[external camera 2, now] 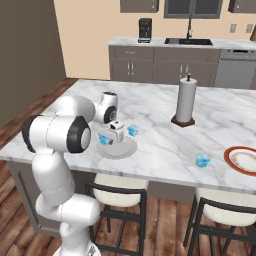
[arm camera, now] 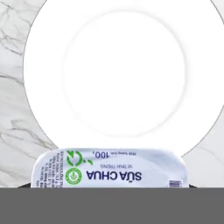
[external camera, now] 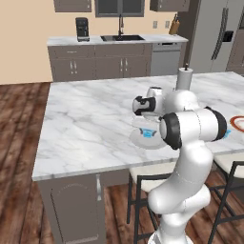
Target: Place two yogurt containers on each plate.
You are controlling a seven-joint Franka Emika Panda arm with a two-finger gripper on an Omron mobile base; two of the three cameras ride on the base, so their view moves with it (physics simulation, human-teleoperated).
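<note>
White-veined marble covers the tabletop (external camera 2: 165, 145), and near its front edge lies the plain pale plate (external camera 2: 122, 149), with the robot's hand low over it. In the hand view a yogurt container (arm camera: 111, 170) sits at the bottom edge, its printed lid facing the camera, in front of the bare white plate; the fingers (arm camera: 111, 186) themselves are hidden behind the pack and the lower edge, so I cannot tell how far apart they stand or whether they have hold of it. From the right base view this pack shows as a light-blue shape (external camera 2: 105, 139) under the hand, over the plate's left side, and whether it rests on the plate cannot be told. A second yogurt container (external camera 2: 132, 130) stands on the marble just beyond the plate, apart from its rim. A third (external camera 2: 202, 160) sits well to the right, near the red-rimmed plate (external camera 2: 242, 160) at the tabletop's right end, beside it but not on it. A paper-towel roll (external camera 2: 185, 101) stands upright on its dark base farther back, between the two plates.
</note>
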